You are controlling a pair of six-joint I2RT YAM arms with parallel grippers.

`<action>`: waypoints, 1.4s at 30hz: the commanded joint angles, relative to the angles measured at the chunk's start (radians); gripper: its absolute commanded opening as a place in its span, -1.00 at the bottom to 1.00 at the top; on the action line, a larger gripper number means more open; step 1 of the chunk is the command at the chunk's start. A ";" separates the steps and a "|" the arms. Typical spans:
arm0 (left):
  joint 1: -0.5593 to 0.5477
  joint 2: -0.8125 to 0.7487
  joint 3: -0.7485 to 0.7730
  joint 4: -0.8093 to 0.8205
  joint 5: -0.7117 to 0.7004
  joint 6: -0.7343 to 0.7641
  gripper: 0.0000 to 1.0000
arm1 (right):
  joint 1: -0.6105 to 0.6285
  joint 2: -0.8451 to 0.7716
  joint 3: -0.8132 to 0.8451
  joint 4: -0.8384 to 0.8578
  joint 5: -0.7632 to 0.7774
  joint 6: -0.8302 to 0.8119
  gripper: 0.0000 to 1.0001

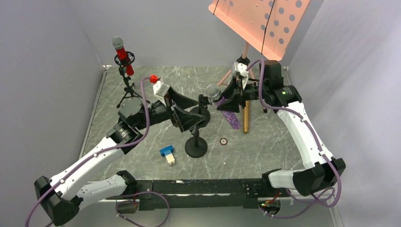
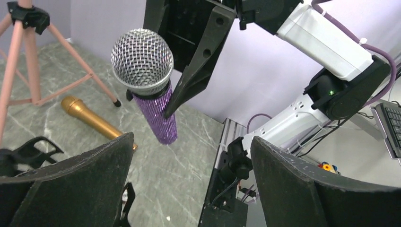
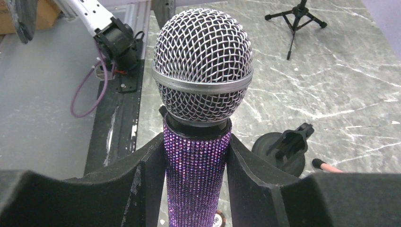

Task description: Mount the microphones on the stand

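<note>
My right gripper (image 1: 226, 101) is shut on the glittery purple microphone (image 1: 228, 113), just below its mesh head (image 3: 203, 61), and holds it above the table. It also shows in the left wrist view (image 2: 158, 113). My left gripper (image 1: 198, 112) is open and empty (image 2: 191, 139), close beside the clip (image 2: 28, 151) of the black round-base stand (image 1: 196, 146). The clip (image 3: 291, 141) is empty. The gold microphone (image 1: 246, 118) lies on the table to the right of the purple one. The red microphone (image 1: 121, 53) stands in a small tripod stand (image 1: 127, 90) at the back left.
A small blue-and-white block (image 1: 167, 154) lies to the left of the round-base stand, and a small round disc (image 1: 223, 140) lies to its right. A pink perforated music stand (image 1: 260, 21) on pink legs (image 2: 28, 61) is at the back right. Grey walls close off both sides.
</note>
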 commanded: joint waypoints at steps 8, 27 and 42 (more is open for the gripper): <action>-0.120 0.196 0.211 0.042 -0.161 0.114 0.85 | 0.006 -0.035 -0.011 0.047 -0.109 0.007 -0.66; -0.160 0.305 0.318 -0.061 -0.277 0.153 0.76 | 0.006 -0.063 -0.051 0.072 -0.132 0.011 -0.67; -0.188 0.375 0.375 -0.024 -0.242 0.184 0.14 | 0.006 -0.067 -0.067 0.084 -0.138 0.021 -0.67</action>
